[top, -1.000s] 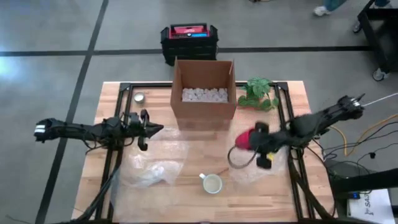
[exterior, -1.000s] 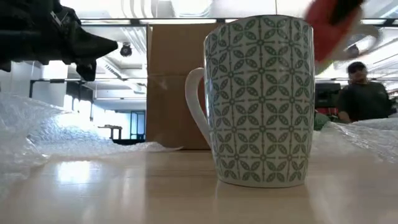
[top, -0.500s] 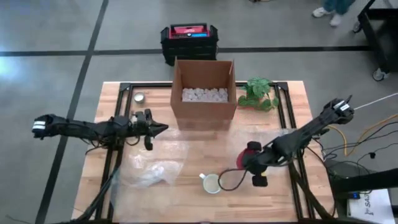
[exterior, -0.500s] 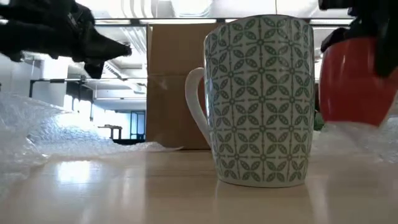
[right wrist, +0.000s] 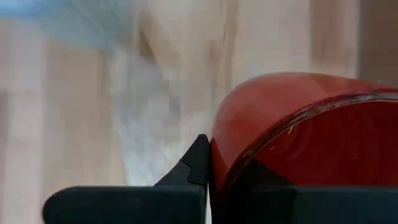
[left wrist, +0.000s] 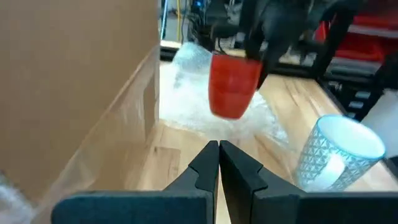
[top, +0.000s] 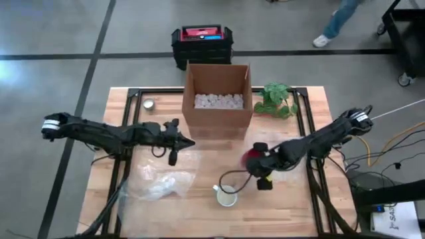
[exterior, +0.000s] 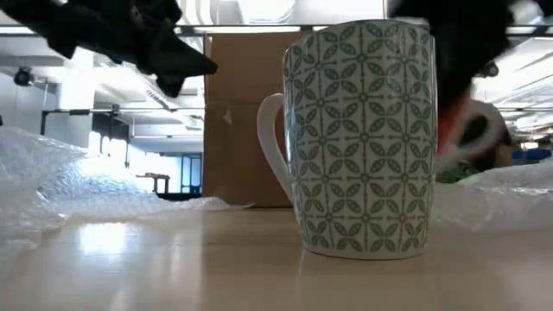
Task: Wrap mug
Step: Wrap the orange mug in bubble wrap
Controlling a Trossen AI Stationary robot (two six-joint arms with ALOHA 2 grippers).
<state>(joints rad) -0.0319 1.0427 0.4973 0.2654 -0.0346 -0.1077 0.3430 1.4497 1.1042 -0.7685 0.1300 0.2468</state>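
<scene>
Two mugs show on the table [top: 119,106]: a patterned mug [top: 226,196] standing upright in front of the cardboard box [top: 218,97], and a red mug [top: 252,158] held above the table just beside it, between it and the plant [top: 277,98]. The right gripper [top: 260,166] has its jaws clamped on the red mug's rim, one finger [right wrist: 193,163] outside the wall, the other inside. Seen from the left wrist, the red mug [left wrist: 234,84] hangs above a sheet of bubble wrap [left wrist: 205,106] with the patterned mug [left wrist: 336,152] nearer. The left gripper [top: 182,143] hovers in front of the box's left corner, its jaws pressed together and holding nothing. A second piece of bubble wrap [top: 163,182] lies crumpled left of the patterned mug. Beside the box's left wall sits a small round tin [top: 149,103].
</scene>
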